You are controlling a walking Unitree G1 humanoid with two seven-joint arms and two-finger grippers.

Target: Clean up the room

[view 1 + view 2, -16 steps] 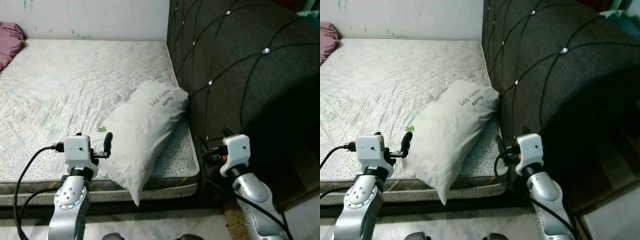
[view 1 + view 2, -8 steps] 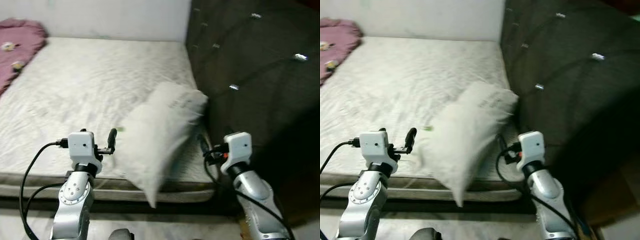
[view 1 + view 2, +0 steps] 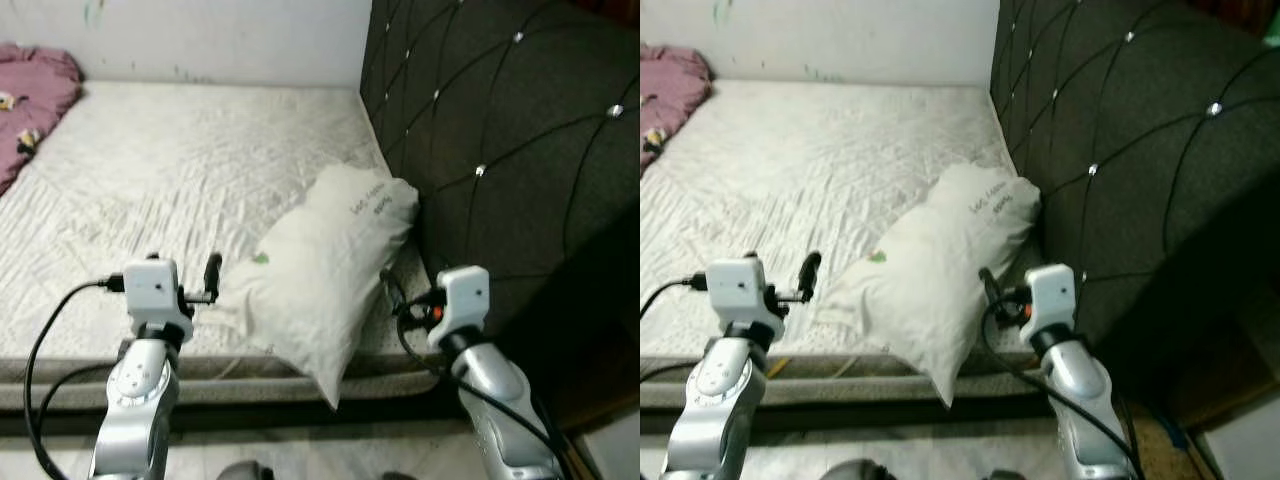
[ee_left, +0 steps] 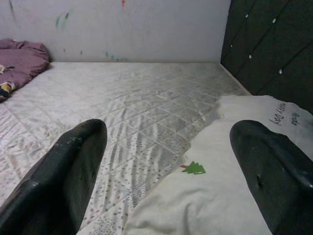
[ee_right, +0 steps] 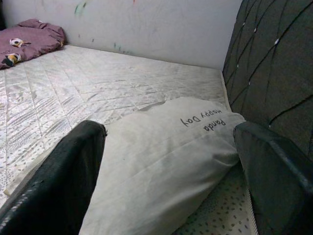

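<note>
the white pillow (image 3: 335,260) lies on the bed (image 3: 170,170), its top against the dark tufted headboard (image 3: 500,130), one corner hanging over the mattress edge. the left gripper (image 4: 166,171) and right gripper (image 5: 168,171) hover near it, both spread wide, grasping nothing. a pink blanket (image 3: 35,85) sits at the far corner.

I see a bare quilted mattress (image 3: 190,170) against a scuffed white wall (image 3: 220,35), with a dark tufted headboard (image 3: 500,130) on its right.
</note>
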